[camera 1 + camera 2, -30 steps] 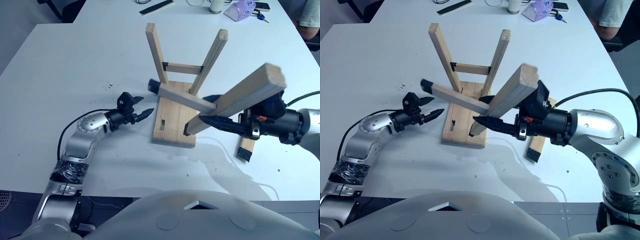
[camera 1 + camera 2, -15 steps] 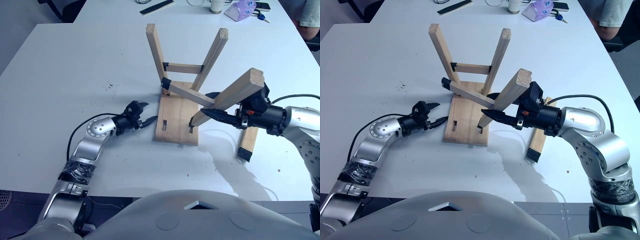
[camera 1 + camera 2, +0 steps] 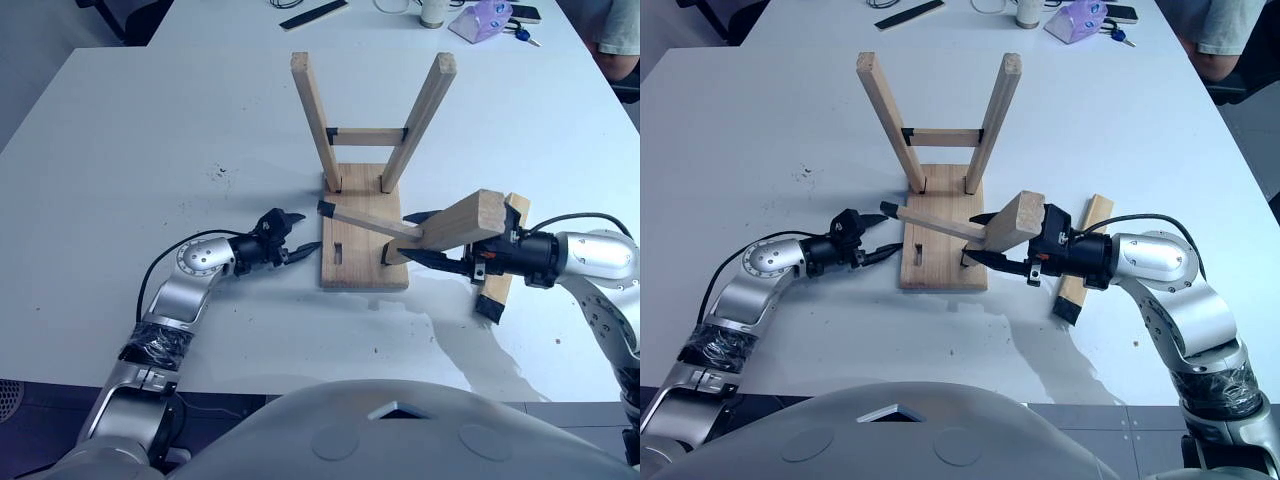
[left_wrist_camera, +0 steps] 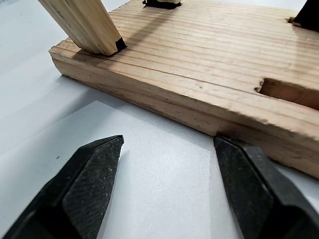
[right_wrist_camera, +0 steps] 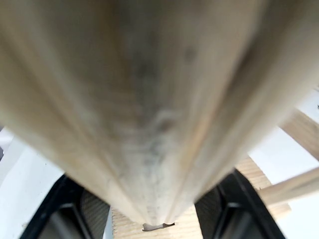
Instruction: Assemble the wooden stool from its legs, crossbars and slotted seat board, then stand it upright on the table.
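Half built: seating the third leg.
Clamps tilted leg and its crossbar in right gripper, foot at seat board's near slot; holds left gripper spread open beside board's edge. Has two far legs slotted; spare leg alongside left to fit, then upending.

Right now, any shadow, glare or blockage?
Left eye view: sheen on the table near the seat board. Left wrist view: mostly clear. Right wrist view: the held leg blocks most of it.
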Available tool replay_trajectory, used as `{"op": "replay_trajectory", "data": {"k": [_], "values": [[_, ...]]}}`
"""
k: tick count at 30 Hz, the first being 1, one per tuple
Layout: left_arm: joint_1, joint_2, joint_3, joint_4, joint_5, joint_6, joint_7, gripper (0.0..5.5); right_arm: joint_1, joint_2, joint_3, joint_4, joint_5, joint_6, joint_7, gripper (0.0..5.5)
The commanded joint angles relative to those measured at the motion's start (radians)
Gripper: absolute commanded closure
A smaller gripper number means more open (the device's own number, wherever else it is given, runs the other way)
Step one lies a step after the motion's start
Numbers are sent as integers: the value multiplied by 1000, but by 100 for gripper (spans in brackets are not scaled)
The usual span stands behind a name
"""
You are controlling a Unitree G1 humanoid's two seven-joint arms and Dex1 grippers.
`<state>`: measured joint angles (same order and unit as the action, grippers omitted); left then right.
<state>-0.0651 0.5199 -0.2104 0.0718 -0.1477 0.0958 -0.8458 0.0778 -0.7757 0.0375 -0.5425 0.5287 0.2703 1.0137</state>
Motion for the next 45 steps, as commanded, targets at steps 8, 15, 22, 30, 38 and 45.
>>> {"op": "replay_trajectory", "data": {"k": [8, 15, 22, 30, 38, 45], "values": [[-9, 6, -8, 11, 35, -10, -20, 214, -84, -33, -40, 85, 41, 66, 27, 347], [0, 8, -18, 1, 38, -14, -38, 214, -101, -41, -32, 117, 16, 52, 63, 347], [0, 8, -20, -5, 37, -9, -38, 214, -73, -18, 26, 80, 8, 44, 89, 347], [-2, 8, -24, -4, 39, -5, -38, 214, -21, -41, 53, 58, 7, 63, 93, 347], [-2, 8, -29, -7, 39, -2, -37, 214, -32, -37, 128, 156, -19, 109, 120, 347], [3, 9, -46, -18, 41, 4, -45, 214, -74, -93, 273, 307, -158, 61, 198, 347]]}}
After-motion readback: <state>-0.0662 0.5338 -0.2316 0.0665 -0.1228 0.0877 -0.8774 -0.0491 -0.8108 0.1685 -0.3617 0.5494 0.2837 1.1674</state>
